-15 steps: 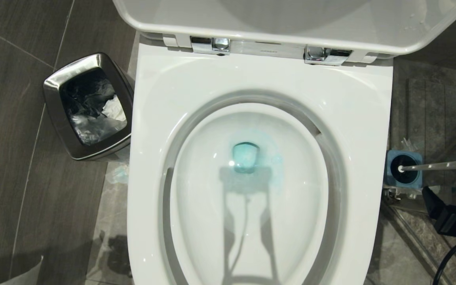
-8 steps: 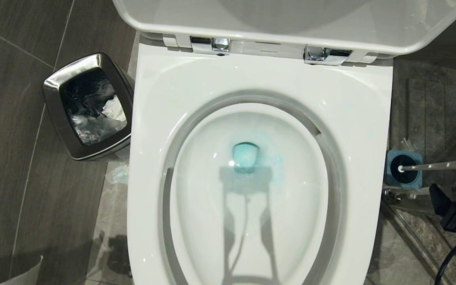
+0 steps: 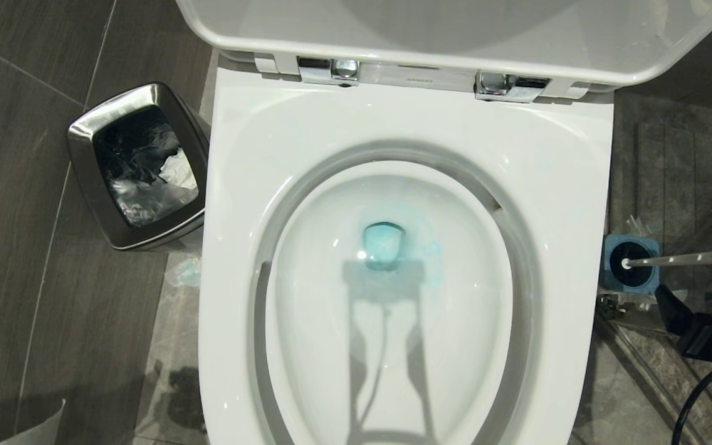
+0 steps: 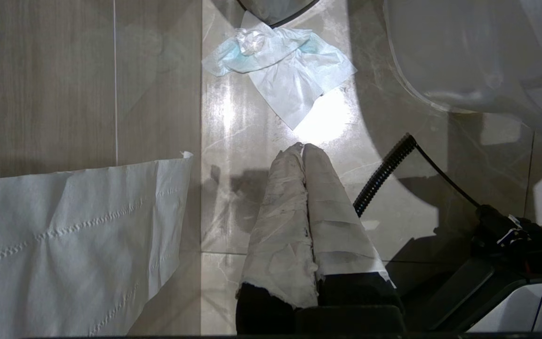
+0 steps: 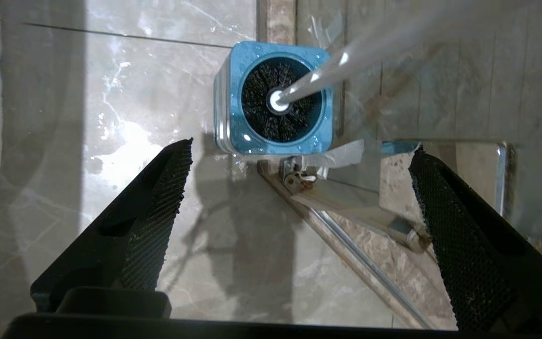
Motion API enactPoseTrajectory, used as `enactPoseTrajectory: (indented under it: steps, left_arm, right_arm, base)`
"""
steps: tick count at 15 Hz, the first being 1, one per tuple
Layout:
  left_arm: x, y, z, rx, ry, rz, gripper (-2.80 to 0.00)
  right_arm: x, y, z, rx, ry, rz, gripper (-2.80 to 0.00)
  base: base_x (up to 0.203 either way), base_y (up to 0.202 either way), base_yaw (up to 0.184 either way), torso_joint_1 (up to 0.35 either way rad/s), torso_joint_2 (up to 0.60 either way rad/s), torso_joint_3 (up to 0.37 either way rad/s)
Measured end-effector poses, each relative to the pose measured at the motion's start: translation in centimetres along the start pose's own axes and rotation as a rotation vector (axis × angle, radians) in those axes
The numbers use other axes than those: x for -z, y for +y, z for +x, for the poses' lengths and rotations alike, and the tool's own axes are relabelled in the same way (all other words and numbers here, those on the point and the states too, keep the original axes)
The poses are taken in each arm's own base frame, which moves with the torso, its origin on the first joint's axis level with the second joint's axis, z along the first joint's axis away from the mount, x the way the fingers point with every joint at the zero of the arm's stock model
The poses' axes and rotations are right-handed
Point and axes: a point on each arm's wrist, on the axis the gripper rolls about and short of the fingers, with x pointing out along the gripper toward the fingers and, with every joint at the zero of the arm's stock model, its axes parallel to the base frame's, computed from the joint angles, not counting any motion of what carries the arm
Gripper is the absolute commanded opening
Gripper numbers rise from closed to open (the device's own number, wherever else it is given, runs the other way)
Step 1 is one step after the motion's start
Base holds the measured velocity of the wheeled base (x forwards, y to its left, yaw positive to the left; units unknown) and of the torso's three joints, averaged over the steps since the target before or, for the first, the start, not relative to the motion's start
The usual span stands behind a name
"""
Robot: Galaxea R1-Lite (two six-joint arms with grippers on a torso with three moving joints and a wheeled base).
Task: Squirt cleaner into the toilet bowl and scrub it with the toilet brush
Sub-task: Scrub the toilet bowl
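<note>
The toilet bowl (image 3: 405,296) is my landmark. The cleaner (image 3: 384,246) already sits in it, a teal-blue pool at the bottom of the basin, so I judge the squirting done and the scrub not yet begun.

The toilet brush (image 5: 299,89) stands in its blue holder (image 5: 233,117) on the floor, just off the bowl's right flank and well apart from the basin. Its black bristle head is down inside the holder; its slim handle leans up and away from the bowl — that slanted line is its long axis.

My right claw (image 5: 299,188) hangs over the floor on that same right side of the bowl, nearer me than the holder and touching nothing. Its jaws stand wide and empty, pointing nearer level than down, with the holder ahead of the fingertips (image 5: 177,155) rather than between them. The handle crosses above and beyond the gap, so as I judge it, the coming move is to bring the jaws across that slanted shaft, not the holder.

My left claw (image 4: 301,148) is pressed together and holds nothing, parked low over the floor on the bowl's left side near a crumpled tissue (image 4: 285,70). The right arm is plainly the nearer one for the brush.
</note>
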Motion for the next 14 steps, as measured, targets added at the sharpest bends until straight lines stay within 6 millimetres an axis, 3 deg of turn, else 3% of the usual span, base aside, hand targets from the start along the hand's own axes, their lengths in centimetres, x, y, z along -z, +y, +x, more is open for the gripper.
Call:
enactPoseTrajectory:
  steps: [6, 14]
  left_arm:
    - [0.0, 0.0, 0.0, 0.0, 0.0, 0.0, -2.8]
    - [0.0, 0.0, 0.0, 0.0, -0.001, 0.0, -2.8]
  right_arm:
    - [-1.2, 0.3, 1.4, -0.015, 0.005, -0.022, 0.0]
    - [-1.9, -2.2, 3.0, -0.067, -0.015, -0.069, 0.0]
  base:
    - [0.0, 0.0, 0.0, 0.0, 0.0, 0.0]
    - [0.0, 0.0, 0.0, 0.0, 0.0, 0.0]
